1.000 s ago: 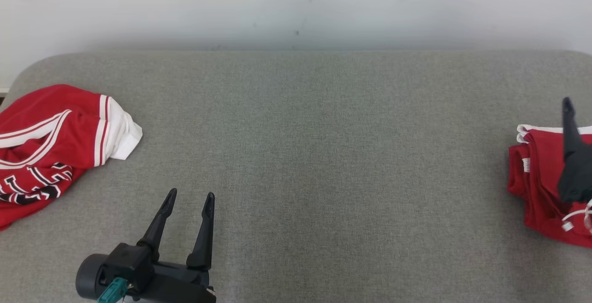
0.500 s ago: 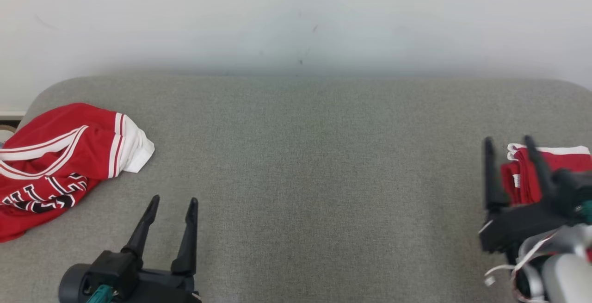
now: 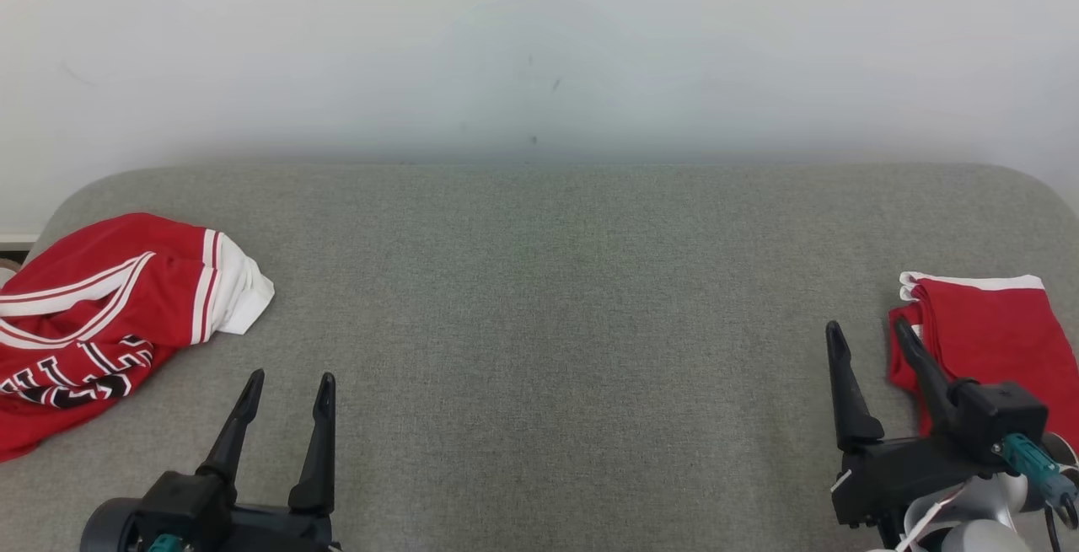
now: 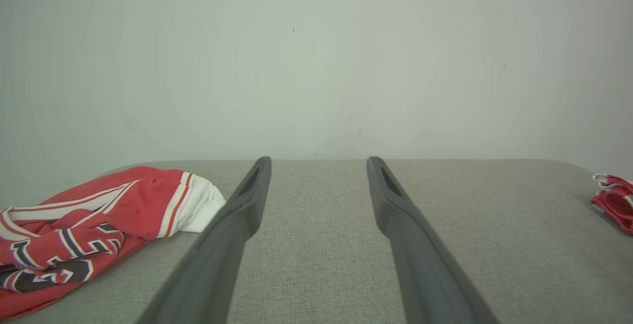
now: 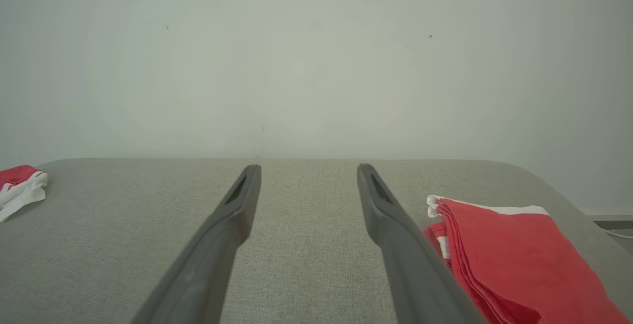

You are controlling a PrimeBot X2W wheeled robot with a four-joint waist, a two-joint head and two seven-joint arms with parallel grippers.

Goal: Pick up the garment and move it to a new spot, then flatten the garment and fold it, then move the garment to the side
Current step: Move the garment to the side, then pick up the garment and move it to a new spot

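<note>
A folded red garment with a white hem [image 3: 982,329] [image 5: 499,250] lies flat at the right edge of the grey padded table [image 3: 548,299]. My right gripper [image 3: 868,334] [image 5: 308,170] hangs open just left of it, apart from the cloth, with nothing between its fingers. A crumpled red jersey with white stripes and black lettering [image 3: 93,316] [image 4: 89,225] lies at the table's left edge. My left gripper [image 3: 289,379] [image 4: 319,162] stands open near the front left, to the right of that jersey, holding nothing.
A pale wall [image 3: 539,46] rises right behind the table's rounded far edge. The wide grey middle of the table lies between the two garments. The folded garment's edge also shows far right in the left wrist view [image 4: 613,198].
The right gripper has come off the folded garment and drawn back toward the front, now open beside it. The head camera has tilted up, shifting the whole picture down. The left gripper stays open.
</note>
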